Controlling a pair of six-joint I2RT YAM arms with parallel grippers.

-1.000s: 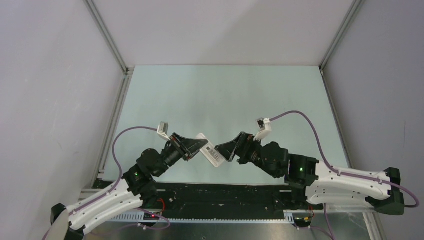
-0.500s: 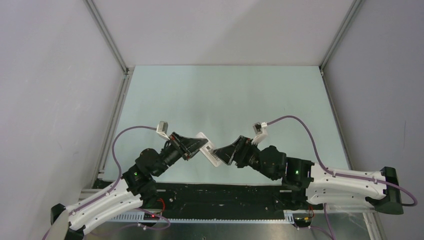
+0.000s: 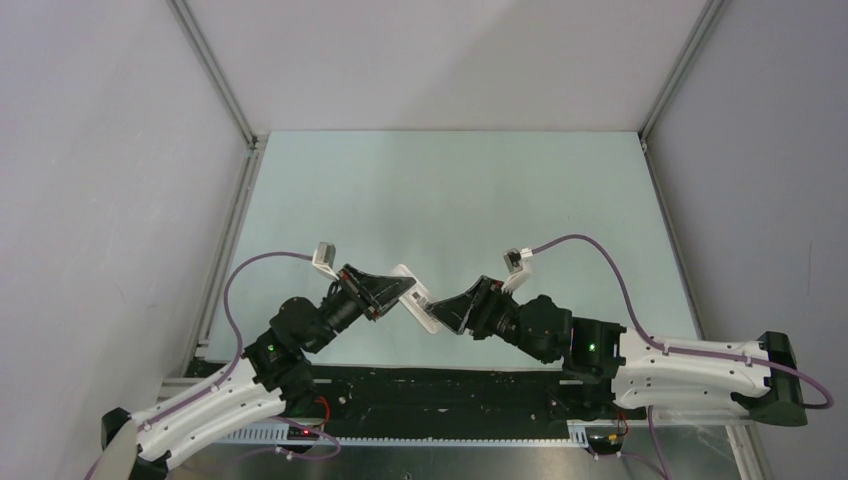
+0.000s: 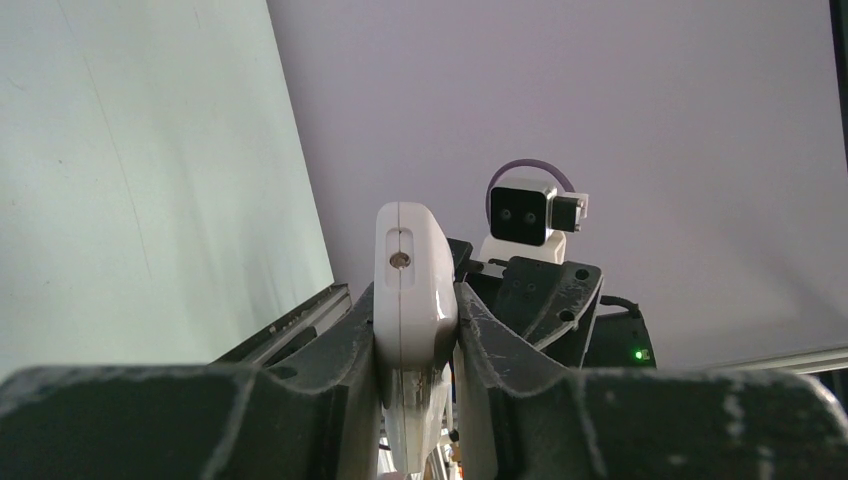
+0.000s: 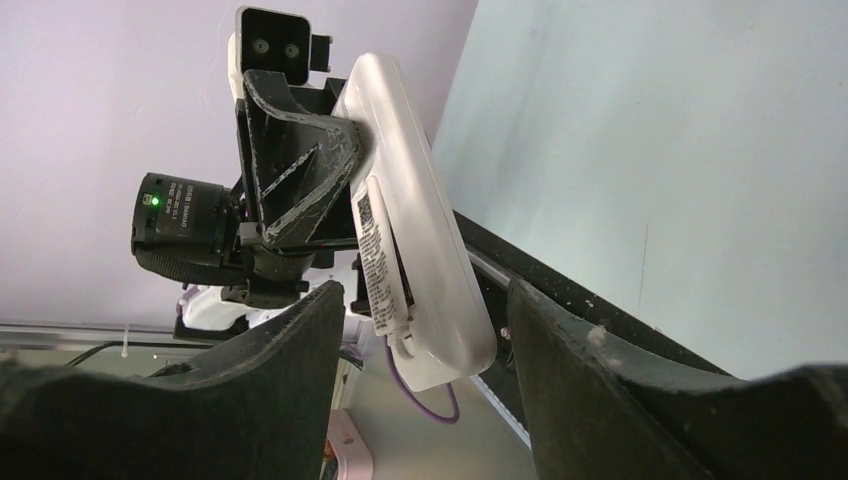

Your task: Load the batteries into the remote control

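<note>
The white remote control [image 3: 418, 300] is held off the table between the two arms, tilted, with its printed label [image 5: 378, 250] facing the right wrist camera. My left gripper [image 3: 393, 294] is shut on one end of it; the left wrist view shows the remote control [image 4: 414, 280] edge-on, pinched between both fingers [image 4: 500, 350]. My right gripper [image 3: 446, 309] stands open around the remote's other end [image 5: 440, 330], with a gap on each side between the remote and the pads [image 5: 300, 350]. No batteries are in view.
Pale green table [image 3: 450, 190] walled by grey panels and aluminium rails [image 3: 215, 70]. A black strip [image 3: 440, 385] runs along the near edge by the arm bases. Purple cables [image 3: 590, 245] loop from each wrist camera.
My right gripper has slid left onto the remote's free end and its jaws have narrowed around it. The left gripper and the remote have stayed put.
</note>
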